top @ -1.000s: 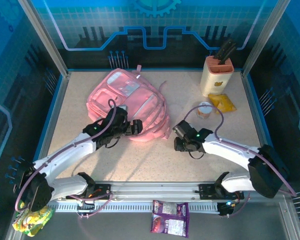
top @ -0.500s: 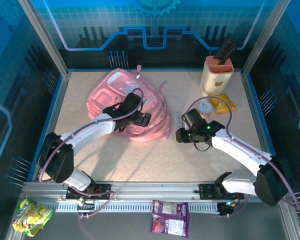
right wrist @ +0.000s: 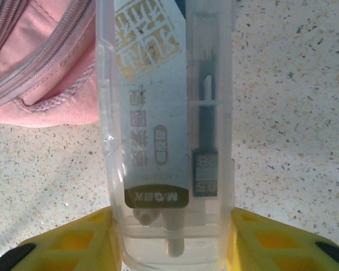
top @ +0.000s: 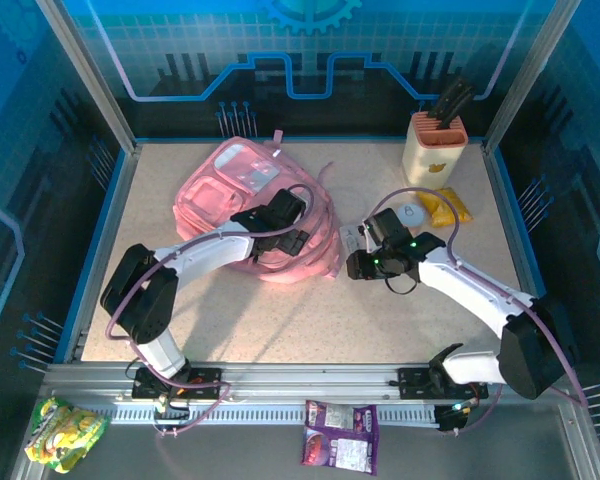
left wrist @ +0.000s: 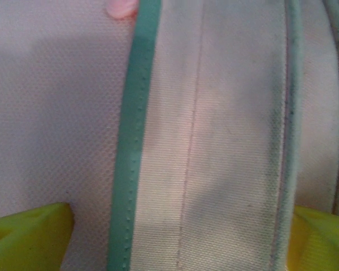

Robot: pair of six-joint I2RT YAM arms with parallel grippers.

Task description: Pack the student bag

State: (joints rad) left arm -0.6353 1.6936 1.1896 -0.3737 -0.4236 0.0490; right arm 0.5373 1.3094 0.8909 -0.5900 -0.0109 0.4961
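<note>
Moved since a second ago: the left pincer (top: 288,238) has shifted a little further over the bag, the right pincer (top: 358,255) has risen a little beside the bag's right flank. Item 1, right pincer (right wrist: 172,248): clenched on the near end of a clear plastic case (right wrist: 169,141), one yellow finger against each long side and the printed insert facing the wrist camera. The case runs straight ahead from the fingertips. Ahead and to its left lies a corner of the student bag (right wrist: 39,68) with a zip (right wrist: 42,56) running across it, and whether that zip stands open cannot be told. Speckled table (right wrist: 288,84) lies ahead and to the right. Item 2, left pincer (left wrist: 175,243): released, its fingers spread wide with nothing pinched. Directly under and ahead of it is bag fabric crossed by teal piping (left wrist: 130,141). Item 3, student bag (top: 225,180): flat on the table, under the left pincer and just left of the right one. Item 4, far right beyond the right pincer: knife block (top: 435,150) and yellow packet (top: 445,205), not involved. Handling note, as judgement: the left pincer should take the upper lip of the zip opening and lift it. The right pincer should then feed the case in lengthwise, far end first, gripped firmly, since smooth plastic held by one end may swivel.
</note>
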